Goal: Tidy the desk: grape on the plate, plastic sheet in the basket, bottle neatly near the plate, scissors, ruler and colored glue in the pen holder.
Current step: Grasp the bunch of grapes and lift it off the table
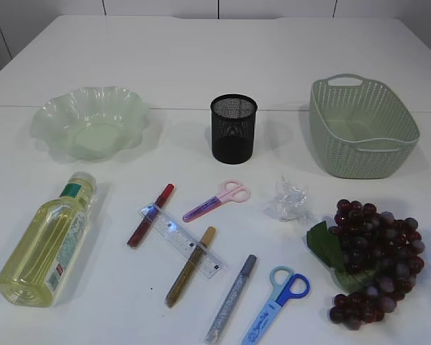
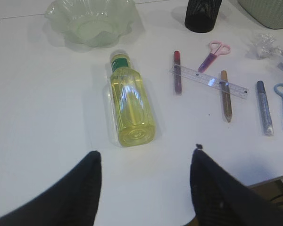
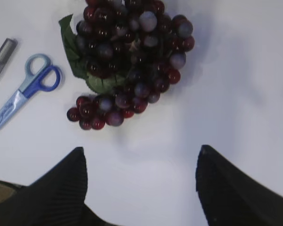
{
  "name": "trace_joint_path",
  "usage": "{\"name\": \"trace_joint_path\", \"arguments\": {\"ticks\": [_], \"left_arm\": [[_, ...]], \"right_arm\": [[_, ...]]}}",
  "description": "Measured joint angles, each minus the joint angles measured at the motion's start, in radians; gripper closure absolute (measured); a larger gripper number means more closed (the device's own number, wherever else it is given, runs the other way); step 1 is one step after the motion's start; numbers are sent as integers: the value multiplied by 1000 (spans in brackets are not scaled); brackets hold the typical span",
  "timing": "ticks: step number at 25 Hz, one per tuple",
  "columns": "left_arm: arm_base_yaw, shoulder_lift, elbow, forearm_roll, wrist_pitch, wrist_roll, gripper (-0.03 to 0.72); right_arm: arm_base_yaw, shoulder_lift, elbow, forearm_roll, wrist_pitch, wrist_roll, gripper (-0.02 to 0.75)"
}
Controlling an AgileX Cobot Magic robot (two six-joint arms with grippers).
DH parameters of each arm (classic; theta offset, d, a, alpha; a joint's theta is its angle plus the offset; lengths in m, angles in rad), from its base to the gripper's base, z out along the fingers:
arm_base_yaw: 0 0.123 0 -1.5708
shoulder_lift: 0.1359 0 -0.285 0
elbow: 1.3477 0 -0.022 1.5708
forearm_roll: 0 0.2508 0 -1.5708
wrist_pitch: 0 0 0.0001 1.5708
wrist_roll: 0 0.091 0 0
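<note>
Nearest the front edge of the white table [image 1: 201, 65] lie the blue-handled scissors [image 1: 276, 305], with the bunch of dark red grapes [image 1: 373, 262] toward the front right corner. The right hand [image 3: 141, 186] hovers just short of the bunch, fingers spread and empty; the left hand [image 2: 146, 188] is likewise spread in front of the lying yellow bottle [image 2: 129, 106]. Grapes probably go first: grip near the stem, lift whole, carry across to the pale green wavy plate [image 1: 90, 122] at the back left.

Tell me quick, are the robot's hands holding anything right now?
Left gripper: open, fingers spread, holding nothing; the bottle lies ahead of it.
Right gripper: open, holding nothing; the grapes lie ahead of it.
</note>
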Motion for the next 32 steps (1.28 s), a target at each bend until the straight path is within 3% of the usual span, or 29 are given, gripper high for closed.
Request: {"name": "trace_joint_path", "arguments": {"ticks": [6, 12, 22, 32], "left_arm": [[0, 0, 0, -44, 0, 0, 253], [0, 0, 0, -61, -2, 0, 253], [0, 0, 0, -66, -2, 0, 253], [0, 0, 0, -66, -2, 0, 253]], "right_arm": [[0, 185, -9, 9, -169, -36, 186], [0, 320, -11, 9, -286, -192, 186], [0, 447, -15, -22, -359, -285, 188], [0, 493, -16, -48, -453, -497, 188]]}}
